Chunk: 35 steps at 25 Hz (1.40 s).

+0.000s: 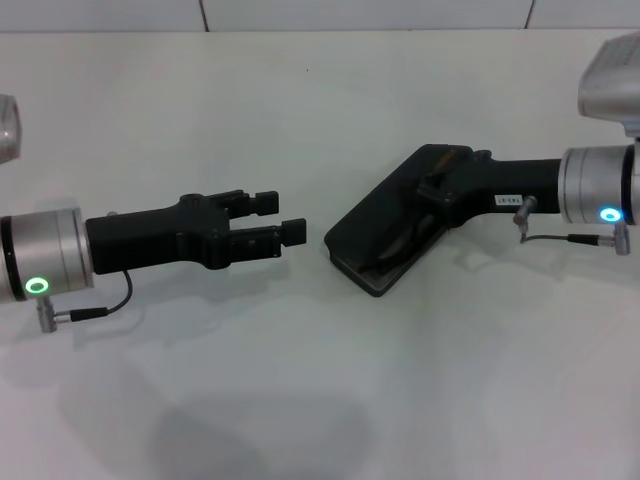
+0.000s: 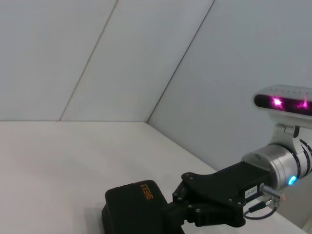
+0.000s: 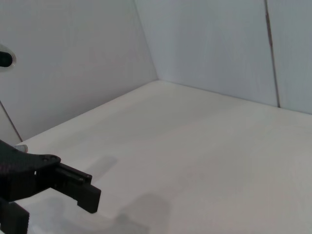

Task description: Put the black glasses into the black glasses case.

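A plain white surface (image 1: 320, 400) fills nearly the whole head view. Along the top edge runs a pale panelled wall (image 1: 360, 12) with thin dark seams. Soft shadows fall lower centre.

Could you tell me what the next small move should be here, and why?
Probably the right gripper should press the lid down, then lift clear. It sits over the black glasses case, logo side up, and the black glasses lie nowhere on the table, so they seem inside; whether the lid is fully shut cannot be told. The left gripper hovers open beside the case.
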Available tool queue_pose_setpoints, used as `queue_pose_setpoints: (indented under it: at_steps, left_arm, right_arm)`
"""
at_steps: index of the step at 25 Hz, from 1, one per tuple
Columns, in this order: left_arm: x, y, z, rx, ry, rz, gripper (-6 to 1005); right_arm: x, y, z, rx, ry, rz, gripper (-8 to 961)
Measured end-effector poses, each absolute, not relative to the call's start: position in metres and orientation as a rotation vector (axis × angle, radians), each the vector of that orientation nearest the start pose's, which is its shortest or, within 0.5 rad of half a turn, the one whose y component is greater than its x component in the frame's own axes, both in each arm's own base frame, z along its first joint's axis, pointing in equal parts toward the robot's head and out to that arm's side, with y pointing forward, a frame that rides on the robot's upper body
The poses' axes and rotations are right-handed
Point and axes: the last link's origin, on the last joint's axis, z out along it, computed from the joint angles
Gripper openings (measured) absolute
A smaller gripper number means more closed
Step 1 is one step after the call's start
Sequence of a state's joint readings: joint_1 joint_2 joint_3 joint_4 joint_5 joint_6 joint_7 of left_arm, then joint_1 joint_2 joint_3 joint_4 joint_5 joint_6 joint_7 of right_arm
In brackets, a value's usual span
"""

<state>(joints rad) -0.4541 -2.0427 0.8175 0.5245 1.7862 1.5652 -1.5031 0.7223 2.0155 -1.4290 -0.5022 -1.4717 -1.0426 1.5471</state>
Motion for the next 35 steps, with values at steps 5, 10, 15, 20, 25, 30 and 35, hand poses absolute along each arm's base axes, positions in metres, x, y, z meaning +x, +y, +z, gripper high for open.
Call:
queue_pose_setpoints:
  at_steps: [5, 10, 15, 20, 25, 30, 35]
  left_arm:
    - [-0.276, 0.307, -0.008, -2.644, -0.97, -0.912, 794]
    - [-0.275, 0.309, -0.007, -2.64, -0.969, -0.914, 795]
    - [-0.276, 0.309, -0.007, -2.636, -0.971, -0.911, 796]
    - [-0.276, 0.31, -0.008, -2.631, -0.973, -0.908, 796]
    - [-0.276, 0.31, -0.007, -2.63, -0.973, -0.91, 797]
    - [-0.274, 0.311, -0.006, -2.629, -0.961, -0.927, 797]
    - [-0.272, 0.31, -0.003, -2.64, -0.946, -0.95, 798]
  right_arm:
    - [0.201, 0.388, -0.065, -2.741, 0.695, 0.514, 27]
    - [0.206, 0.386, -0.065, -2.736, 0.709, 0.51, 29]
    - [0.209, 0.385, -0.065, -2.731, 0.721, 0.51, 31]
    - [0.212, 0.383, -0.064, -2.725, 0.733, 0.51, 32]
    - [0.214, 0.38, -0.06, -2.712, 0.747, 0.545, 34]
    - [0.214, 0.379, -0.033, -2.653, 0.73, 0.712, 36]
    - [0.22, 0.375, 0.006, -2.592, 0.659, 0.874, 38]
